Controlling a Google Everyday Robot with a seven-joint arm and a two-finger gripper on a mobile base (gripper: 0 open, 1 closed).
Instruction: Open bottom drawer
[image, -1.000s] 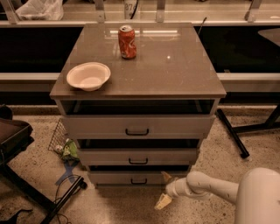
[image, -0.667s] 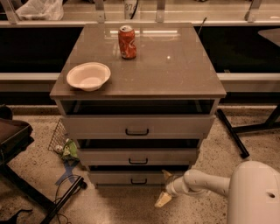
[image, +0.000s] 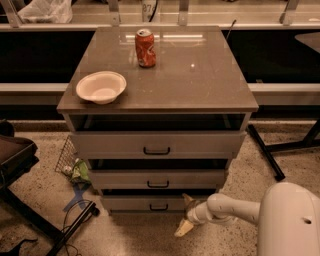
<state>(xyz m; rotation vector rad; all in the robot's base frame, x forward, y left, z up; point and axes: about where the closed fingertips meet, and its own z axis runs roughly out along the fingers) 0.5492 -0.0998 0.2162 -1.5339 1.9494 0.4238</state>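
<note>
- Camera view: the bottom drawer (image: 130, 203) sits lowest in the cabinet (image: 200, 85), under the middle drawer (image: 120, 179). Its handle (image: 158, 206) is untouched.
- The gripper (image: 182, 215) hangs just right of that handle, low by the drawer front, with its fingers spread and empty.
- Over the last second it has barely shifted (the arm (image: 235, 207) edged left), so, as I judge it, the pull has not begun.

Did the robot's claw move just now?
Yes, a little. The open claw, just right of the bottom drawer, has crept left toward its handle.
</note>
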